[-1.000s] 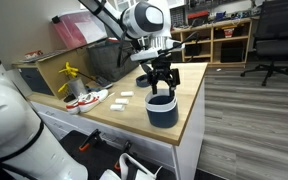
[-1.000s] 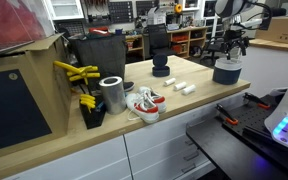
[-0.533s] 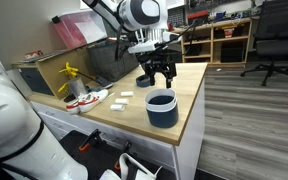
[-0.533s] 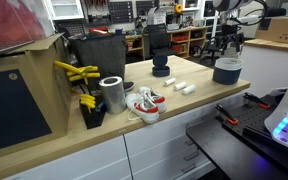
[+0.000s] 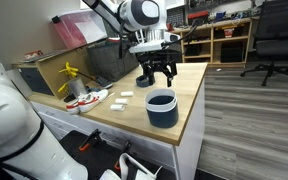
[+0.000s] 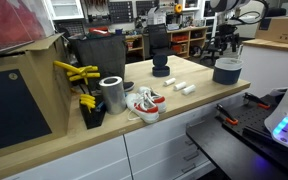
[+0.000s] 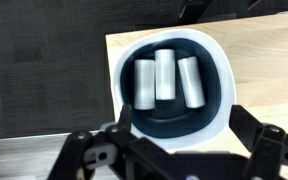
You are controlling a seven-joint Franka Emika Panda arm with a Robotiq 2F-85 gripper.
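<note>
- We saw the end effector (image 5: 159, 78) poised above a round, dark-blue bowl (image 5: 162, 108), its black fingers spread apart and gripping nothing.
- The bowl held three smooth white cylinders (image 7: 165, 75), lying side by side.
- It stood on a pale wooden table (image 5: 119, 112), close to a corner, with open floor beyond two edges.
- Three more small white pieces (image 6: 187, 89) lay on the table, well apart from the bowl.

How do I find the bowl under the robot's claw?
Look at the long wooden table, near its corner. There stands a dark blue round bowl, right under the open gripper. Only it holds three white rolls.
</note>
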